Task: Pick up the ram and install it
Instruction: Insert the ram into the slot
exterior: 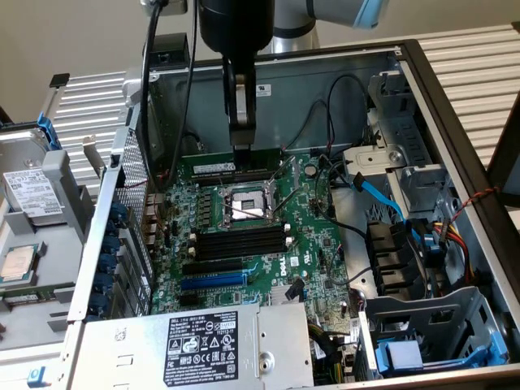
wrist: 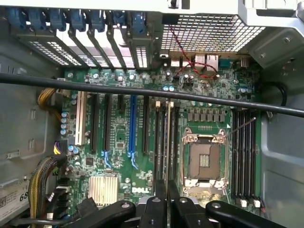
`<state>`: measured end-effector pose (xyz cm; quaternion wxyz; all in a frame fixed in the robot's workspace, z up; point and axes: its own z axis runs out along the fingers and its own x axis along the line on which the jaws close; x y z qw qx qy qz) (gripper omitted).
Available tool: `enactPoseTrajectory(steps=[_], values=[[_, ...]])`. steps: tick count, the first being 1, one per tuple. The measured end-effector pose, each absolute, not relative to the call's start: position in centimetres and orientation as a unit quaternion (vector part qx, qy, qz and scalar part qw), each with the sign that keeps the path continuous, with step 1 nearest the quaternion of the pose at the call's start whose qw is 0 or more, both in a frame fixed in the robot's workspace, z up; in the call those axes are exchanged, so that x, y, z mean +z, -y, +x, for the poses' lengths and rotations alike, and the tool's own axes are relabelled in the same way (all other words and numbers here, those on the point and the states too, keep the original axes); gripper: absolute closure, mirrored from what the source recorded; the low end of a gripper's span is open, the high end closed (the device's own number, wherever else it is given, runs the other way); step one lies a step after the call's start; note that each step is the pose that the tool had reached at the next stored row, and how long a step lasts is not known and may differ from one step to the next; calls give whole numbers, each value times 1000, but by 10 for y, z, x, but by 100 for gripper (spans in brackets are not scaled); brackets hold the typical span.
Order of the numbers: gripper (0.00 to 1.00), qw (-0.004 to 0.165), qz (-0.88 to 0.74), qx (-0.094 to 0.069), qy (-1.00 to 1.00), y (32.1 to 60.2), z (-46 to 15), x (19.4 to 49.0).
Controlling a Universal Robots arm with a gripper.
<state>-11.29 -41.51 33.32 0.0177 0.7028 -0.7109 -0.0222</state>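
1. The open computer case (exterior: 455,106) held the Dell motherboard (exterior: 317,244), which faced up at me.
2. The end effector (exterior: 242,150) hung straight down over the board, just on the near side of the CPU socket (exterior: 244,203). Its fingers were pinched nearly closed on the ram (exterior: 213,166).
3. The ram stood on edge directly under the fingers. Its long axis ran along the bank of memory slots (wrist: 157,137) beneath, left to right across the exterior view. I could not tell whether it was seated.
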Motion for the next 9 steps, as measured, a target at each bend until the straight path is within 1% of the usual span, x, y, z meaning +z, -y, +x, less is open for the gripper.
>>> enactPoseTrajectory(steps=[9], values=[[87, 19, 708, -23, 705, 415, -111, 318]])
